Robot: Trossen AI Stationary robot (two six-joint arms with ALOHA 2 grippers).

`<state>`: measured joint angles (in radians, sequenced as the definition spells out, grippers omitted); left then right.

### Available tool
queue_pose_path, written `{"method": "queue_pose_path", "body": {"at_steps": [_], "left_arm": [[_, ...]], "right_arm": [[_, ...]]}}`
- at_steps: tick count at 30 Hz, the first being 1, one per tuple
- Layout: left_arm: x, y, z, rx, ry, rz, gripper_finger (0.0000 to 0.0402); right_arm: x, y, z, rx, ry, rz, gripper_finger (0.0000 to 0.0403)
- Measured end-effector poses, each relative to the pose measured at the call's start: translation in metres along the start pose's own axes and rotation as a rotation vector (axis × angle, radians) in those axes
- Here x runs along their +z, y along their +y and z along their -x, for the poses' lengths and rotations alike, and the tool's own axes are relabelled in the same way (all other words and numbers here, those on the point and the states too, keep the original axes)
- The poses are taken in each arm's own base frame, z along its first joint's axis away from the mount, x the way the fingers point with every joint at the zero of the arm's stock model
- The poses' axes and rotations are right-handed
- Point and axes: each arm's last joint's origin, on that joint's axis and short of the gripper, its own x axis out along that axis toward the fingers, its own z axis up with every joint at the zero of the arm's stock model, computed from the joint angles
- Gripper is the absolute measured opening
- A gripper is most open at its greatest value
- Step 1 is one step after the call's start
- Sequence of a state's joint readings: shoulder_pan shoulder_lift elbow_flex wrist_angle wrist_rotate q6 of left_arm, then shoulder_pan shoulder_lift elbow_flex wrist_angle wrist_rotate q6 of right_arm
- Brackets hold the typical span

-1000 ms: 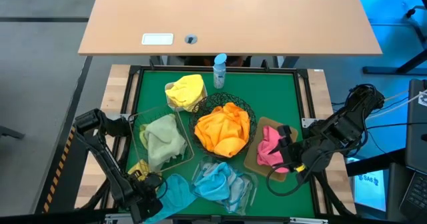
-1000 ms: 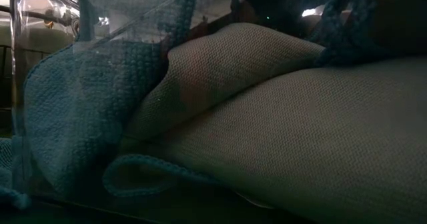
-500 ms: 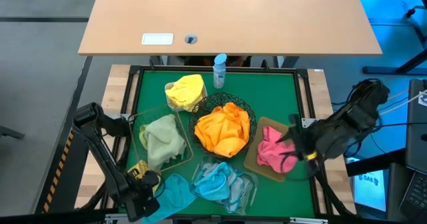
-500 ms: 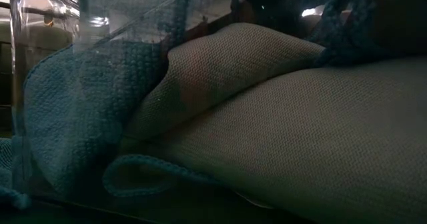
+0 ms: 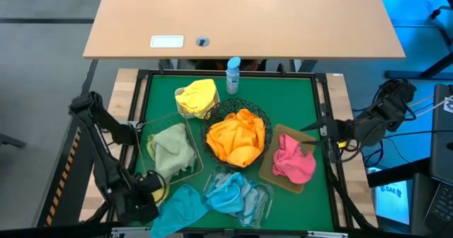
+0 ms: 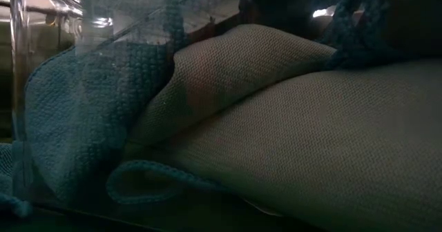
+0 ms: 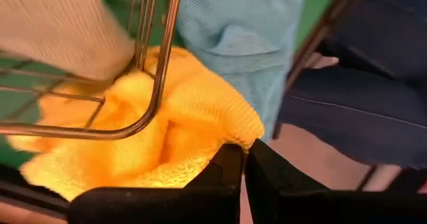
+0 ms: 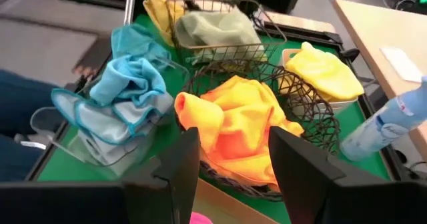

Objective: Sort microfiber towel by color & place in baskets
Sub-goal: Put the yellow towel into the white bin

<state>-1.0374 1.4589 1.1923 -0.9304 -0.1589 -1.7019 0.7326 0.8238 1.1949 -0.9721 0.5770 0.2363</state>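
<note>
left gripper clamped on yellow towel at near-left corner

left gripper (image 7: 244,159) sits at the near-left corner of the green mat (image 5: 283,96), fingers closed on the edge of a yellow towel (image 7: 133,144) being lifted beside the corner of the rectangular wire basket (image 5: 173,168). that basket holds a pale green towel (image 5: 171,146). a loose light blue towel (image 5: 180,206) lies just beside the gripper on the mat's near edge.

right gripper (image 5: 320,133) hangs over the mat's right edge, fingers open, holding nothing. beside it the tan tray (image 5: 272,173) carries a pink towel (image 5: 292,160).

mat centre: round black wire bowl (image 5: 263,117) with orange towels (image 5: 237,139). near edge: clear plastic tray (image 5: 263,204) with light blue towels (image 5: 230,190). far side: white tub (image 5: 180,94) with a yellow towel (image 5: 198,96), spray bottle (image 5: 233,75) near it.
</note>
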Motion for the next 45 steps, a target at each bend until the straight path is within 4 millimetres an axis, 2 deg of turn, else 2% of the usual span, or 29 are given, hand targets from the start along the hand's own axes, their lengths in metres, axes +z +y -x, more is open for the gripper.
{"method": "queue_pose_path", "body": {"at_steps": [3,8,13,18,25,32,38,45], "left_arm": [[0.004,0.003,0.018,-0.065,-0.021,-0.032,0.0001],[0.015,0.007,0.058,-0.213,-0.132,-0.082,0.0001],[0.029,0.013,0.098,-0.326,-0.37,-0.144,0.0001],[0.048,0.02,0.13,-0.337,-0.666,-0.184,0.0001],[0.084,0.025,0.174,-0.194,-1.043,-0.179,0.0001],[0.127,0.031,0.212,-0.003,-1.237,-0.149,0.0001],[0.163,0.042,0.224,0.175,-1.329,-0.121,0.0001],[0.204,0.064,0.226,0.204,-1.288,-0.068,0.0001]], "right_arm": [[-0.026,-0.005,-0.004,-0.006,-0.071,-0.047,0.0179],[-0.064,-0.017,-0.008,-0.025,-0.201,-0.151,0.0179],[-0.097,-0.027,-0.009,-0.035,-0.302,-0.236,0.0179],[-0.125,-0.03,-0.018,-0.038,-0.367,-0.277,0.0179],[-0.142,-0.031,-0.026,-0.02,-0.465,-0.261,0.0179],[-0.15,-0.032,-0.033,-0.029,-0.462,-0.259,0.0179],[-0.165,-0.027,-0.053,-0.014,-0.43,-0.244,0.0179],[-0.175,-0.025,-0.063,-0.028,-0.388,-0.239,0.0179]]}}
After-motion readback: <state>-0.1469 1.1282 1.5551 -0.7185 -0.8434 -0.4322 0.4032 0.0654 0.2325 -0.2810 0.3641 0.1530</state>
